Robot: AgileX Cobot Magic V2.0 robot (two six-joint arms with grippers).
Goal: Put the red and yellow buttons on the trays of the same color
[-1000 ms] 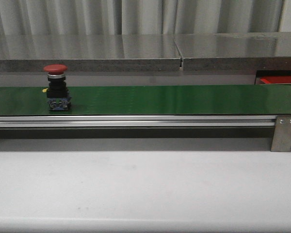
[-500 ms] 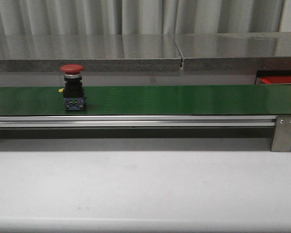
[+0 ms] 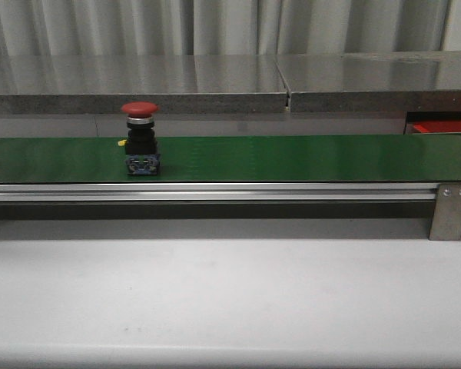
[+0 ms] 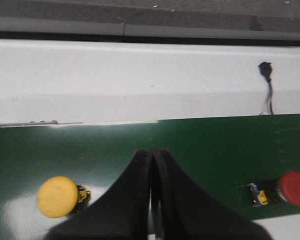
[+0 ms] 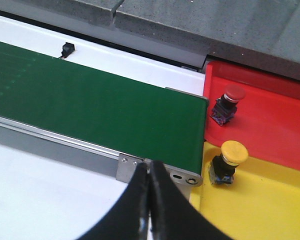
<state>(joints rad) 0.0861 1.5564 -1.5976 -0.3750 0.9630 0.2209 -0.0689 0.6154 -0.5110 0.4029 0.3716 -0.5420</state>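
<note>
On belt: red button [image 4: 289, 189] beside left tool [image 4: 151, 155] | both tools closed, empty

My left gripper [image 4: 151, 192] and right gripper [image 5: 147, 200] both hang in the air, fingers pressed together, holding nothing

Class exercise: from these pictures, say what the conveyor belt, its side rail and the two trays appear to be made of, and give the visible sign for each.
Belt: probably PVC or rubber, smooth, with a soft sheen.
Side rail: likely extruded aluminium, silver and brushed, with straight grooves and a bolted end bracket.
Red tray and yellow tray: seemingly moulded plastic, glossy and solidly coloured, with a raised rim.
</note>
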